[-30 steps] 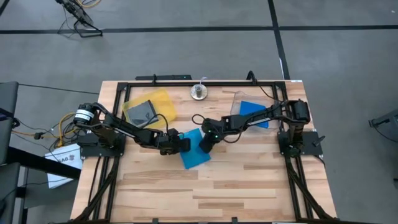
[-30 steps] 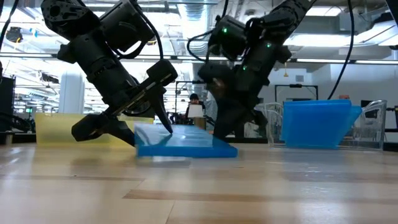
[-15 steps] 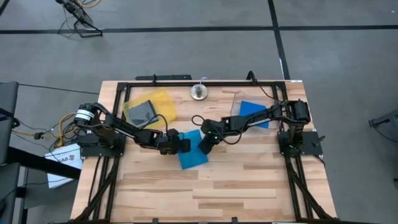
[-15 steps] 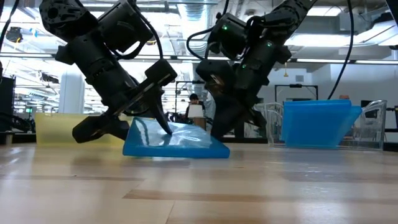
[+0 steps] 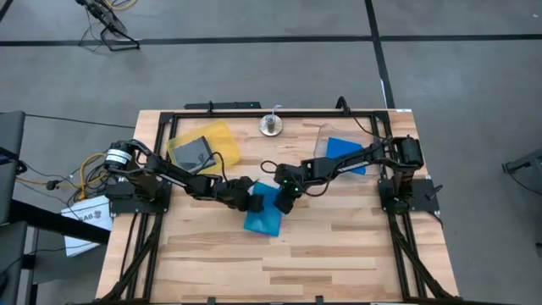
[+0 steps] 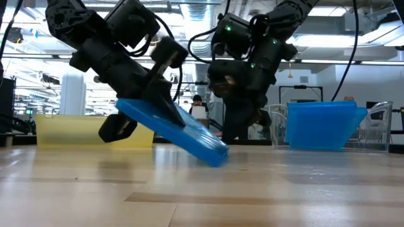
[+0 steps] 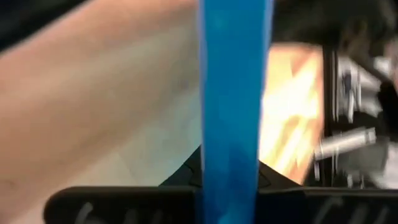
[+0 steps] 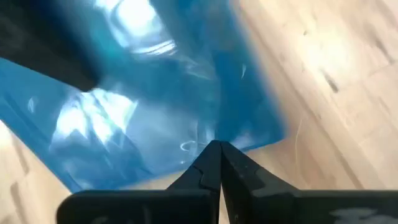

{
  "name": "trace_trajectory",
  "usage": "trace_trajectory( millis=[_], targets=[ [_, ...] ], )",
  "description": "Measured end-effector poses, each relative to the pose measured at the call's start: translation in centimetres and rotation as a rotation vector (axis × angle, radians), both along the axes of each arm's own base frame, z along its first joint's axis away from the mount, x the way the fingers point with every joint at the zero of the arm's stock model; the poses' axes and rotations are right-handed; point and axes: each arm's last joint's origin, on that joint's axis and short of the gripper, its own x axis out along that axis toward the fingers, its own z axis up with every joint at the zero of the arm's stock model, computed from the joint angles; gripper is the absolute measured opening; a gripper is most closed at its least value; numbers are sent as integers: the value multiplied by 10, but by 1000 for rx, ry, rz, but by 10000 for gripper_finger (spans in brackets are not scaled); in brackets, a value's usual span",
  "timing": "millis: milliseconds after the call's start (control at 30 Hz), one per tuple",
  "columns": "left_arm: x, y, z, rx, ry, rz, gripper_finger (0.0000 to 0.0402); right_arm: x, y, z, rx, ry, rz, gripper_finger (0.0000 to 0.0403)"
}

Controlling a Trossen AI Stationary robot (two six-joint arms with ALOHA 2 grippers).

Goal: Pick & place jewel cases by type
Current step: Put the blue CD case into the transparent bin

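Wooden table [image 5: 339, 246] bears tilted blue jewel case [image 6: 173, 129], seemingly pinched by left fingers [image 6: 165, 94].

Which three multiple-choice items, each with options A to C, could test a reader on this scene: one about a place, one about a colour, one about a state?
1. Where does the grey jewel case lie?
A. In the yellow tray
B. In the clear bin
C. On the bare table

2. What colour is the jewel case held by the left gripper?
A. Grey
B. Blue
C. Yellow

3. How does that held jewel case sit?
A. Flat on the table
B. Upright on one edge
C. Tilted, one end raised and the lower end near the table

Answers: 1 A, the high view shows it inside the tray. 2 B, both wrist views show bright blue. 3 C, the low view shows it slanting down from the gripper.
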Motion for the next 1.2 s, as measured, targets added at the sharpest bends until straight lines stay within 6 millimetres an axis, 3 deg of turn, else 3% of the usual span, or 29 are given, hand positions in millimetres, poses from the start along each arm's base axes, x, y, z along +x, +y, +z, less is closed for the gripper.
trace_trajectory(
  millis=[167,367,633,967,1200],
  targets=[
    [-1,-1,2,-1,-12,-126,10,3,-2,20,54,61,119,0],
    [0,7,5,-3,-43,-225,5,9,0,57,91,111,254,0],
    [-3,14,17,72,-117,-352,3,9,13,96,159,22,451,0],
    [-28,25,65,287,-191,-403,1,-37,32,137,68,61,568,0],
    [-51,28,102,514,-285,-400,1,-85,39,125,127,75,426,0]
  ],
)
